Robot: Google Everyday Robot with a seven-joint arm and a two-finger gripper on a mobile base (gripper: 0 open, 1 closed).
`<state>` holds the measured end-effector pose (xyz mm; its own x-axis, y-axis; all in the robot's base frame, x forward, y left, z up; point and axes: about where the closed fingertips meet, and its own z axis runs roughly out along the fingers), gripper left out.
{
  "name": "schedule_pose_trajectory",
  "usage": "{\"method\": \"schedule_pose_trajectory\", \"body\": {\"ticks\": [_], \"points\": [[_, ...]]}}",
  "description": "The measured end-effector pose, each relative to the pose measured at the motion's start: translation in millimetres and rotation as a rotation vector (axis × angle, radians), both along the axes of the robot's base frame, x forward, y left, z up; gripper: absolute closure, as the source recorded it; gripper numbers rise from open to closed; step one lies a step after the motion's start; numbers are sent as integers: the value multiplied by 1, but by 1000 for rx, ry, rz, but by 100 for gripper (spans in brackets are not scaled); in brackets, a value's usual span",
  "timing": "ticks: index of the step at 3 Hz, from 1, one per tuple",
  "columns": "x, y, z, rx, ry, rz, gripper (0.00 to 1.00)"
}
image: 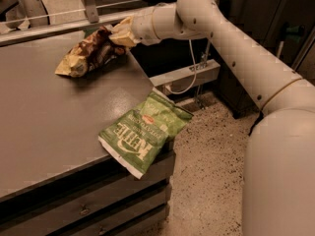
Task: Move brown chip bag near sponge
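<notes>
Okay, the gripper is over the far right corner of the table, clenched on the right end of the brown chip bag. The bag lies crumpled on the far side of the tabletop with its gripped end raised. A green Kettle chip bag lies well apart at the near right edge, partly overhanging it.

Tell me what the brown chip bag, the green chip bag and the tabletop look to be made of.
Brown chip bag: thin plastic or foil film, glossy, going by its crumpled shape and shiny creases. The gripper is at its right end.
Green chip bag: similar film, more matte, printed and lightly wrinkled.
Tabletop: smooth grey with a dull sheen, perhaps laminate or painted metal.
</notes>
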<state>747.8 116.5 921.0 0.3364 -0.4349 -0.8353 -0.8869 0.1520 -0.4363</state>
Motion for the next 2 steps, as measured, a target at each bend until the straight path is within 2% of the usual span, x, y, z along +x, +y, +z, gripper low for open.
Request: {"method": "schedule_pose_trajectory", "body": {"ticks": [1,2], "points": [[-25,14,2,-47,-31,67,100],[-43,15,-7,-70,-27,89,82]]}}
